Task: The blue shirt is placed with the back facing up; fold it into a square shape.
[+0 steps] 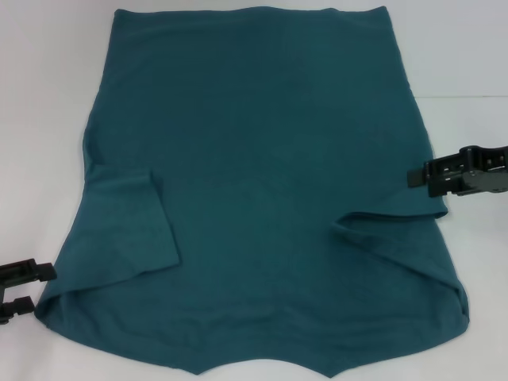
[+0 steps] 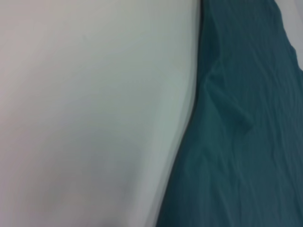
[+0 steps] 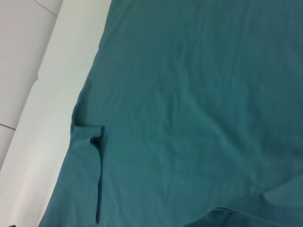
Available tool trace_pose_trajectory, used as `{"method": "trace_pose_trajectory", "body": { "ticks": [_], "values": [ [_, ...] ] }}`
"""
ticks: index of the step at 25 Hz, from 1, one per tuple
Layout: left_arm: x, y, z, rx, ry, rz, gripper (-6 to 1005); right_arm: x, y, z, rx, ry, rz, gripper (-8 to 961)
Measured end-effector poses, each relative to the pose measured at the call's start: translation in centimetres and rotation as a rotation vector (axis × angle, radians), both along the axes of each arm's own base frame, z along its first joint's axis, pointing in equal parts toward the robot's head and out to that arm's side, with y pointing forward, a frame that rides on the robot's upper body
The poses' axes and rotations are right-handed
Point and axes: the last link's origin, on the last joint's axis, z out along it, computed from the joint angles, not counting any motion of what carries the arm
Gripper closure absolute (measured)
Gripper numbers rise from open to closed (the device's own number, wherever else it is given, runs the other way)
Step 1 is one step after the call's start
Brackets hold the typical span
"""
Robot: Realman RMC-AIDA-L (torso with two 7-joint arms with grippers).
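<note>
Teal-blue cloth: the large dark teal-blue soft cotton short-sleeved shirt [image 1: 262, 182] lies spread flat on the white surface [image 1: 48, 95] and fills most of the head view.
Visible side: only plain cloth shows, with no lettering on it.
Sleeves: both short sleeves are folded inward and lie on top of the body of the shirt, one on the robot's left side [image 1: 131, 230] and one on its right side [image 1: 397, 242].
Shape now: the shirt is narrower at the far edge and wider toward the robot; the near edge is just inside the head view at the bottom.
Wrinkles: the left wrist view shows soft creases in the shirt [image 2: 246, 123] close to its border with the white surface [image 2: 85, 113].
Right wrist view: the shirt [image 3: 189, 104] covers most of the picture, with one folded sleeve edge [image 3: 97, 161] lying on it, and the white surface [image 3: 42, 123] beside it.
Left gripper: the black left gripper [image 1: 20, 287] is low at the left edge of the head view, just beside the near left corner of the shirt; its fingers stand apart and nothing is between them.
Right gripper: the black right gripper [image 1: 421, 176] is at the right border of the shirt, just above the folded right sleeve; its fingers are partly apart.
</note>
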Motion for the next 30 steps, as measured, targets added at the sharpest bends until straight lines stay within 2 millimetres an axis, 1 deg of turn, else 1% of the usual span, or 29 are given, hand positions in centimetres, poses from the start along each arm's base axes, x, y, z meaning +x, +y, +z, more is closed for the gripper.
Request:
{"method": "trace_pose_trajectory", "body": {
  "ticks": [16,24,30],
  "values": [
    [-0.4,0.0,-0.6,-0.022,0.018,0.021,201,0.2,0.0,0.6,0.023,0.02,-0.013,327],
    [0.3,0.8,-1.8,-0.051,-0.017,-0.001,201,0.4,0.0,0.8,0.027,0.023,-0.018,328],
    [1.4,1.9,-2.8,-0.074,-0.041,-0.038,202,0.7,-0.2,1.0,0.035,0.026,-0.028,327]
  ]
}}
